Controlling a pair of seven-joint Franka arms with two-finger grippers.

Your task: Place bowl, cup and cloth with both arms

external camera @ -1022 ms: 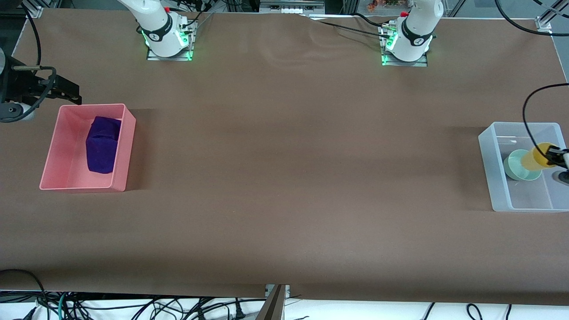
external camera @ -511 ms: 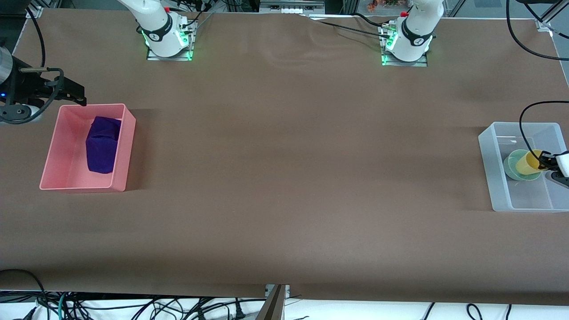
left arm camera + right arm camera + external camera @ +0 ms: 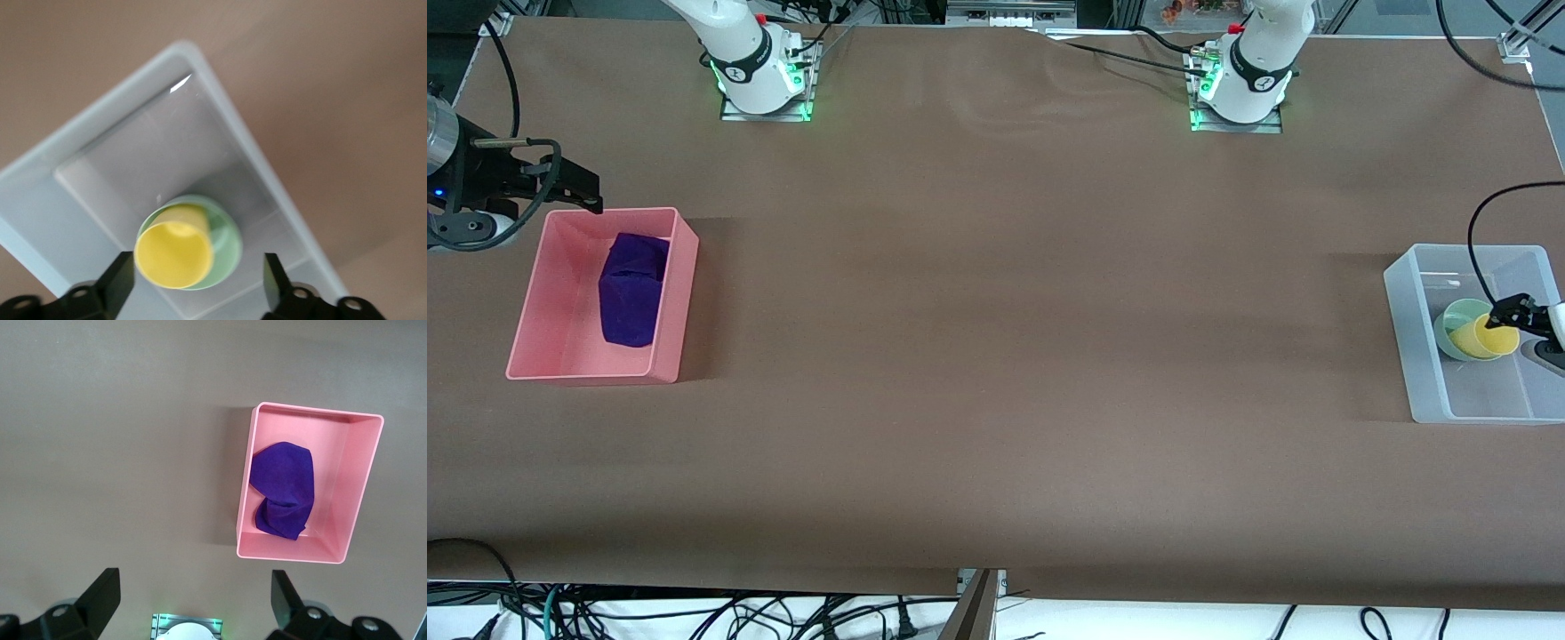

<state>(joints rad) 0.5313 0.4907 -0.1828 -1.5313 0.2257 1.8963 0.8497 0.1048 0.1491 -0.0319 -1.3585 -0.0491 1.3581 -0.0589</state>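
Observation:
The yellow cup (image 3: 1485, 337) leans tilted inside the mint-green bowl (image 3: 1454, 324), which stands in the clear plastic bin (image 3: 1403, 338) at the left arm's end of the table. My left gripper (image 3: 1515, 313) hangs just over them, open. In the left wrist view the cup (image 3: 175, 255) lies in the bowl (image 3: 227, 241) between the spread fingers (image 3: 119, 285), touching neither. The purple cloth (image 3: 633, 289) lies bunched in the pink bin (image 3: 678, 293). My right gripper (image 3: 578, 189) is open and empty, up in the air beside that bin's corner; its wrist view shows the cloth (image 3: 283, 490) from high up.
The clear bin (image 3: 40, 175) and the pink bin (image 3: 245, 487) stand at the two ends of the brown table. The arm bases (image 3: 763, 80) stand along the table's edge farthest from the front camera. Cables hang over the clear bin.
My left gripper came down with the cup over the bowl and opened; the cup now rests tilted in the bowl. My right gripper shifted slightly toward the pink bin.

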